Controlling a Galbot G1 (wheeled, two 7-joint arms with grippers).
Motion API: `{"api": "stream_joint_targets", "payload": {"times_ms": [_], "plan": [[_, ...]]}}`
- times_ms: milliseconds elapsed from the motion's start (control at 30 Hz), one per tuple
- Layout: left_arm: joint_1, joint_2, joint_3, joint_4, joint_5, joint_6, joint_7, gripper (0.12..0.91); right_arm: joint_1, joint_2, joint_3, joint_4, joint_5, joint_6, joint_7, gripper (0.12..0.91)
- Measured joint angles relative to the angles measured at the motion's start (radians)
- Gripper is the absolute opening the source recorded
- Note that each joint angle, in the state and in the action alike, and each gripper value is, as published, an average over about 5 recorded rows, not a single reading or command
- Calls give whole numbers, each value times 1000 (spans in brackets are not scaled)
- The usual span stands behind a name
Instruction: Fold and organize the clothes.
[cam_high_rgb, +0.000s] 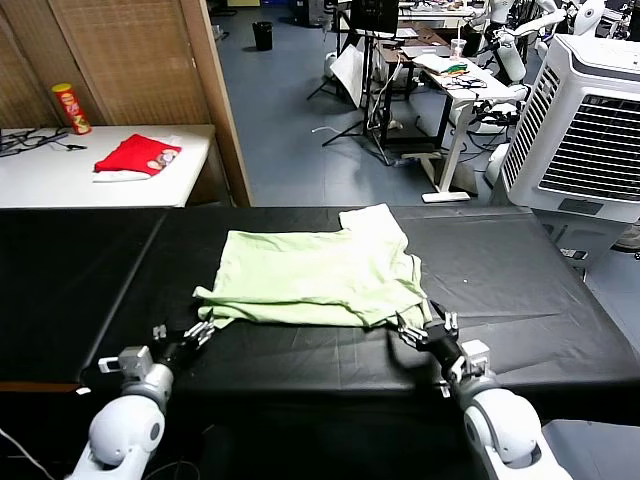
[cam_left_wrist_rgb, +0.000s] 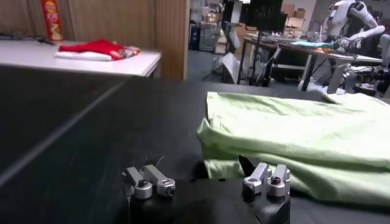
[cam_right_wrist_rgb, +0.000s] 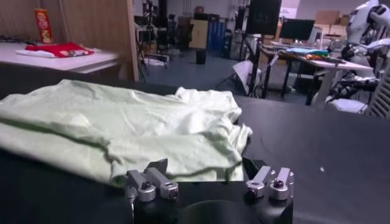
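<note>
Left pincer (cam_high_rgb: 196, 333) and right pincer (cam_high_rgb: 413, 328) rest with fingers apart at near corners of folded T-shirt (cam_high_rgb: 315, 275) on black bench (cam_high_rgb: 520, 270), gripping nothing.

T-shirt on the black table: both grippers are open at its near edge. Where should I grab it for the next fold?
Grip the pale green T-shirt at its two near corners, coming in low from the robot's side. The near folded edge lies layered and slightly raised off the black table, and the left gripper and right gripper, both open, already sit just short of those corners.
</note>
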Motion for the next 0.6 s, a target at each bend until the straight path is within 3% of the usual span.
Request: {"api": "stream_joint_targets", "payload": {"times_ms": [300, 367, 533, 600], "plan": [[13, -2, -1, 8, -36, 15, 24, 786, 9, 17, -15, -29, -18, 2, 0, 514], [15, 0, -2, 7, -54, 19, 36, 735, 10, 21, -17, -36, -21, 2, 0, 483], [9, 1, 2, 6, -109, 36, 58, 524, 9, 33, -17, -44, -22, 2, 2, 470], [3, 0, 5, 10, -118, 42, 61, 494, 10, 36, -16, -46, -22, 2, 3, 468]]}}
